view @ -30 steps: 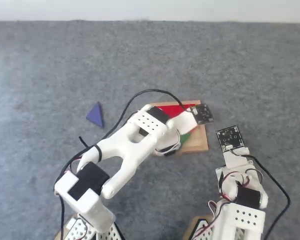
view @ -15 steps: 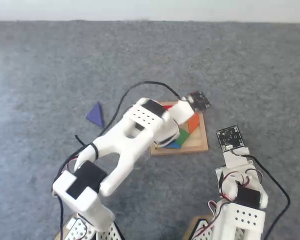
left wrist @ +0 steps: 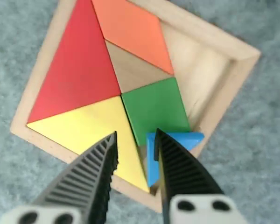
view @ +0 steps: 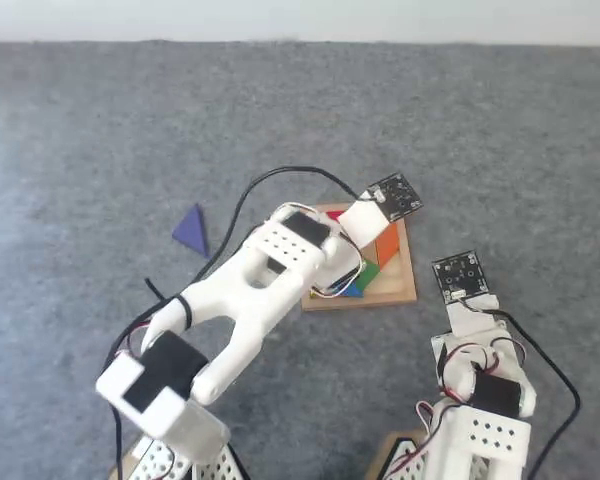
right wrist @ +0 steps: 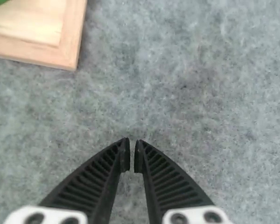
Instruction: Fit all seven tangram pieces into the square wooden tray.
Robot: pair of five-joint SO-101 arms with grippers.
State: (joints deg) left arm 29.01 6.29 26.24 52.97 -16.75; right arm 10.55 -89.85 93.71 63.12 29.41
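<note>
Grey carpet (view: 100, 130) is covering the whole table, a white wall behind it.

I'm holding the left pincer (left wrist: 134, 135) parted, gripping nothing, right above the near edge of the wooden tray (left wrist: 233, 60). The blue triangle (left wrist: 177, 139) is sitting against the inner face of one finger and partly under it, in the tray corner. It's looking propped rather than flat, though I can't be sure. My read: that finger is pressing on it to nudge it down beside the green square (left wrist: 154, 107), which is lying just beyond the tips.

The yellow triangle (left wrist: 84, 126) is lying under the other finger. Further out the red triangle (left wrist: 79, 70), a tan triangle (left wrist: 130, 72) and the orange parallelogram (left wrist: 133, 28) are lying flush, packed edge to edge. A bare gap is waiting beside the orange piece.

One purple triangle (view: 191, 230) is lying well off on the carpet, so I'm judging the job unfinished.

The left arm (view: 270, 280) is stretching forward, wrist pointing down. The right pincer (right wrist: 129, 142) is sitting closed and empty over carpet, with the tray corner beyond its tips.
</note>
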